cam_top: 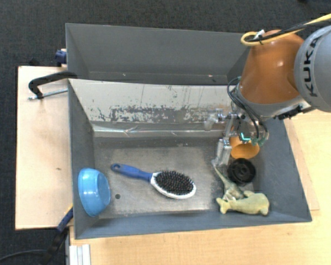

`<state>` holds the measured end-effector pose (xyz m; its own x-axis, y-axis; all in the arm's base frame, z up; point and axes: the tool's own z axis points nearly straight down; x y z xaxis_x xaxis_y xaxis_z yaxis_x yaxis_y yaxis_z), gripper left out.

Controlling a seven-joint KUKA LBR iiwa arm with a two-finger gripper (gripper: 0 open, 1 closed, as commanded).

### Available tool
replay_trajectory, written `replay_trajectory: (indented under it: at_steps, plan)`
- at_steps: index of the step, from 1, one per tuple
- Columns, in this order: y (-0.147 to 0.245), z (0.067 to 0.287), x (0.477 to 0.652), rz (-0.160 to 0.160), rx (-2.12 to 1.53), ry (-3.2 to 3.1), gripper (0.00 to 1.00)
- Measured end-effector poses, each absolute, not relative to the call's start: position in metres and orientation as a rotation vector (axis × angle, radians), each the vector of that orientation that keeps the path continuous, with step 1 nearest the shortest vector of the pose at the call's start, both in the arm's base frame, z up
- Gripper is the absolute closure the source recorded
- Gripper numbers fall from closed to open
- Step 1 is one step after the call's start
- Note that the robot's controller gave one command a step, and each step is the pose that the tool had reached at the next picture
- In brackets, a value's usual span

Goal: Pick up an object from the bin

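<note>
No item is seen gripped. The things nearest the jaws are a black round object, disc-like, lying at the right end of the bin floor, and a small orange object just behind it, toward the back wall. The jaws hang low over this corner, just to the left of the orange piece and off the black disc's far-left side. Contact with either cannot be confirmed. Whether the jaws are released or clenched cannot be told: the orange-covered arm and its cabling mask them.

Just in front of the black disc, touching or nearly so, lies a pale yellow soft toy against the front right corner. Well apart, mid-floor, lies a hairbrush with a blue handle, bristles up. A blue bowl sits tipped on its side in the front left corner.

Assessment: the step in hand appears to be the approach or descent onto a pick at the right end; nothing is lifted yet.

Next move calls for settling on one target among three crowded items, setting the jaws squarely around it, and closing before any lift. The near wall limits room to the right.
</note>
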<state>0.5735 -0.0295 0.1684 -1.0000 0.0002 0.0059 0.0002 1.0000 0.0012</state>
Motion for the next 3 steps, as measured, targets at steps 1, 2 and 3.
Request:
replay_trajectory:
  at_steps: [1,2,3]
  plan:
    - [-0.1433,0.1165,0.5358,-0.004,-0.448,-3.113,0.00]
    - [-0.1434,0.1197,0.5389,0.001,-0.445,-3.126,1.00]
    - [-0.1425,0.1166,0.5362,-0.001,-0.443,-3.117,0.00]
